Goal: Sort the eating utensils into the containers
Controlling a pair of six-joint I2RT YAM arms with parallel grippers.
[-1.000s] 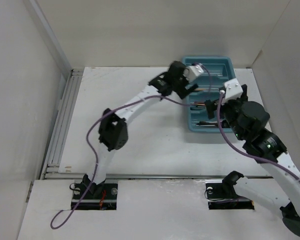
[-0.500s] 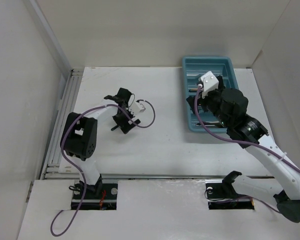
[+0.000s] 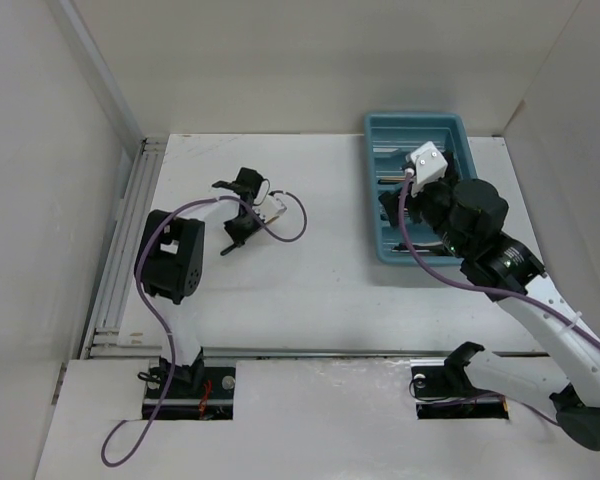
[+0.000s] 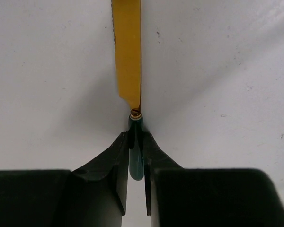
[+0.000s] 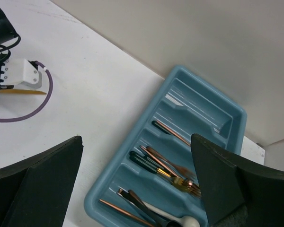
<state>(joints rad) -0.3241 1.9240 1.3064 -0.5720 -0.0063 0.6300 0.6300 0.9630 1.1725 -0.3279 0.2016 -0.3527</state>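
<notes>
A gold knife (image 4: 128, 56) with a dark green handle (image 4: 136, 163) lies on the white table, and its blade (image 5: 23, 91) also shows in the right wrist view. My left gripper (image 4: 136, 138) is shut on that handle, low on the table's left part (image 3: 236, 232). The teal tray (image 3: 417, 125) stands at the back right. Its long compartments (image 5: 146, 189) hold several utensils: copper sticks (image 5: 173, 133), green-handled gold forks (image 5: 161, 166) and a cream-white spoon (image 5: 180, 220). My right gripper (image 5: 136, 142) hovers open over the tray's near end (image 3: 400, 200), with nothing between its fingers.
A purple cable (image 3: 295, 215) loops by the left wrist camera. A ridged metal rail (image 3: 125, 240) runs along the table's left edge, and white walls close in the back and both sides. The right arm's elbow (image 3: 475, 210) sits far from the tray, at the front right.
The left arm swung from the tray back to the table's left part, and its jaws closed on the knife's green handle. The right arm moved left over the tray.
</notes>
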